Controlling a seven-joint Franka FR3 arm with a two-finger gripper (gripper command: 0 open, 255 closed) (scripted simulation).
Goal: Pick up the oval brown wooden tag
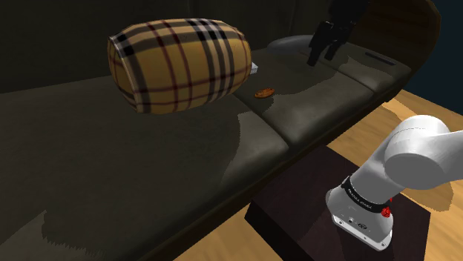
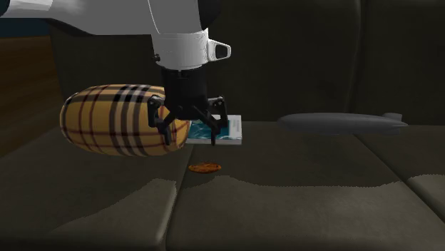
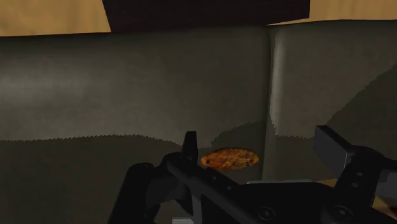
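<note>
- Shoulder view: a dark sofa seat [image 1: 319, 104] carries everything. The tag [image 1: 265, 93], a small orange-brown oval, lies flat on the middle cushion, just beside the seam to the neighbouring cushion and nearer the seat's back edge than its front edge.
- The gripper [image 1: 323, 55] hangs above the seat, toward the backrest, touching nothing.
- Second exterior view: the gripper [image 2: 190, 137] points straight down with its fingers [image 2: 167, 132] spread apart and nothing between them. A plain gap of air separates the fingertips from the tag [image 2: 205, 168] below.
- Wrist view: the tag [image 3: 229, 158] sits between the two fingers [image 3: 190, 147], closer to one of them and touched by neither. The cushion seam runs just beside it.
- Room around the tag: bare cushion on every side.
- The plaid pillow [image 2: 114, 121], barrel-shaped, lies on the adjoining cushion across the seam. Its end is near the gripper but apart from the tag.
- A blue-and-white flat item [image 2: 224, 132] lies at the seat's back edge behind the fingers, apart from the tag.
- A long grey object [image 2: 342, 123] rests along the back edge, well apart from the tag.
- Off the seat's front edge are the wooden floor [image 1: 430, 111] and the dark stand [image 1: 297, 211].
</note>
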